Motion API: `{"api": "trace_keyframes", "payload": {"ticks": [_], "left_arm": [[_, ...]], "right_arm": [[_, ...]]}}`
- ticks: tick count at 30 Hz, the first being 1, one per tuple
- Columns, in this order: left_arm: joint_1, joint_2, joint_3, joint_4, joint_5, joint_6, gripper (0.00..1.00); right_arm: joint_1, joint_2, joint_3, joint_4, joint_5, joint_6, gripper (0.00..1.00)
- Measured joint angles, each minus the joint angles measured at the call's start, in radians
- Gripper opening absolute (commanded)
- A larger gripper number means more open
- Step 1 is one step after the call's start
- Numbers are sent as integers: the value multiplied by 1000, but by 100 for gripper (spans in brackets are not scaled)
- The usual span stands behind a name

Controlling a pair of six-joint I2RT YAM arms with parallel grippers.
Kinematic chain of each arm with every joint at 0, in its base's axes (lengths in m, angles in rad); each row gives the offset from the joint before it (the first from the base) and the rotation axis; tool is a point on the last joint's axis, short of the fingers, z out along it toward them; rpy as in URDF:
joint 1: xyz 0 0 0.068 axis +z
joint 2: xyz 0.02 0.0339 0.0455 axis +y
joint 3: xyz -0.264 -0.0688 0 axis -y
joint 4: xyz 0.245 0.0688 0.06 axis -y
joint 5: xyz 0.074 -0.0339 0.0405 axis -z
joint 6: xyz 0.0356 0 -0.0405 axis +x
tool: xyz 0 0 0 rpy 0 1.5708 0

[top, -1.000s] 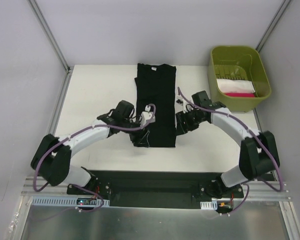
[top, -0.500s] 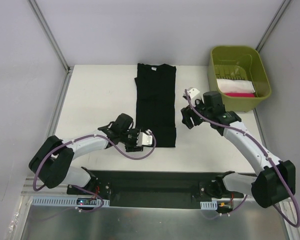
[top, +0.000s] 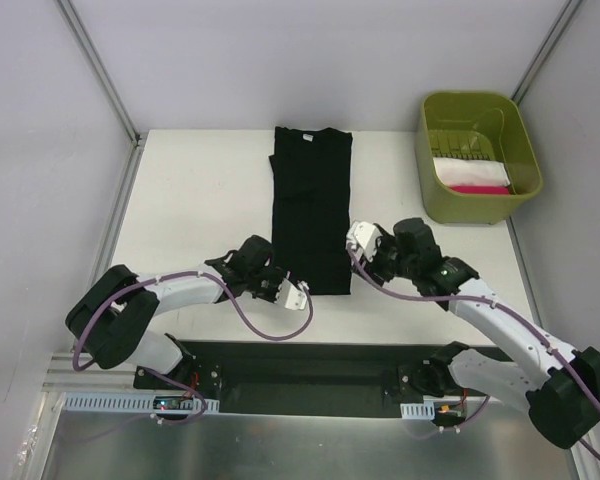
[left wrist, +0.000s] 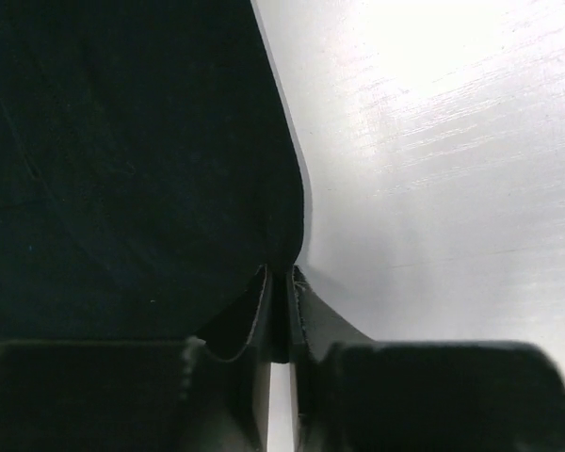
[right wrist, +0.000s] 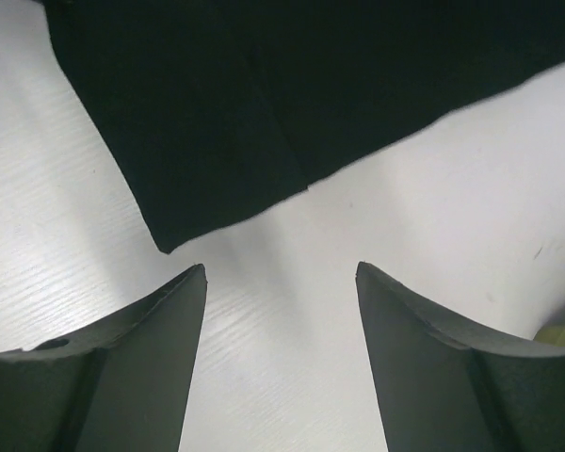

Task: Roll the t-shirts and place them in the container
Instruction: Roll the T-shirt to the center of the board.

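Count: 1 black tee [top: 312, 200] flat on table [top: 200, 200], 1 green bin [top: 477, 208]. L gripper [left wrist: 281, 275] pinches tee hem; R gripper [right wrist: 281, 268] wide, empty.

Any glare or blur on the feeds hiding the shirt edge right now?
Left wrist: glare whitens the table at upper right; the black t-shirt is near-featureless, yet its edge reads clearly. Right wrist: the shirt corner is sharp, the right gripper slightly soft in the foreground. Top external: evenly lit, sharp.
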Motion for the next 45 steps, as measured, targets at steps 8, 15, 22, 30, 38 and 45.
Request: {"api": "trace_keyframes", "payload": {"ticks": [8, 15, 22, 30, 38, 45], "left_arm": [[8, 56, 135, -176, 11, -114, 0], [75, 127, 336, -373, 178, -339, 0], [109, 143, 347, -460, 315, -473, 0], [183, 158, 377, -505, 410, -528, 0], [253, 192, 412, -533, 491, -554, 0], [272, 147, 366, -520, 502, -522, 57]], "right_arm": [[219, -155, -291, 133, 0, -248, 76], [303, -57, -317, 227, 52, -268, 75], [329, 51, -304, 312, 87, -264, 75], [340, 142, -285, 372, 87, -264, 75], [351, 272, -221, 424, 88, -264, 53], [351, 362, -201, 478, 113, -276, 10]]}}
